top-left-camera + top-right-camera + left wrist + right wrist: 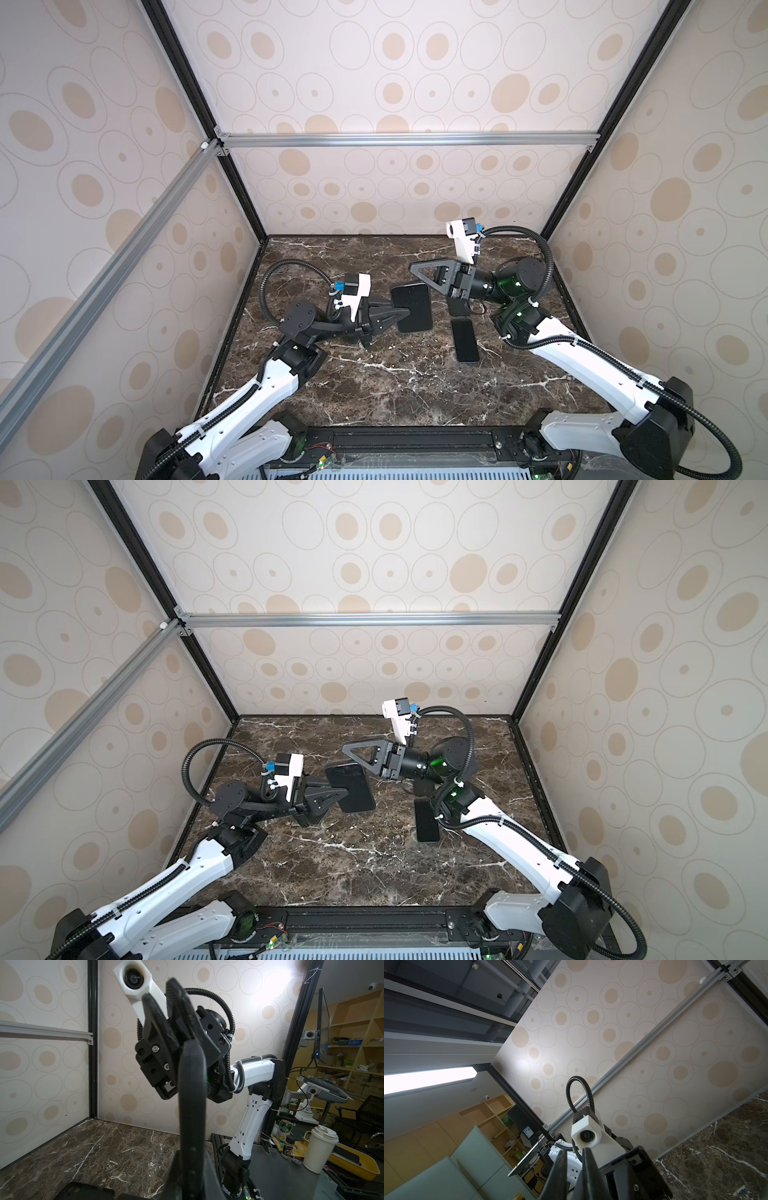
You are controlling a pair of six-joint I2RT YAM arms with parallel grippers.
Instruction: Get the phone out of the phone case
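Note:
The black phone case [415, 303] hangs above the marble table [374, 395], tilted, with my left gripper [405, 309] shut on its left edge. In the left wrist view the case [192, 1095] runs edge-on between the jaws of that gripper [192, 1153]. The phone [465, 340] lies flat on the table, screen up, out of the case and to its right, in both top views [427, 820]. My right gripper [412, 268] hovers above and behind the case, pointing left. Its fingers [586, 1159] stand almost together with nothing between them.
A small dark object [457, 307] lies on the table, partly hidden under the right wrist, just behind the phone. Patterned walls [395, 195] enclose the table at the back and on both sides. A black rail [395, 440] runs along the front edge.

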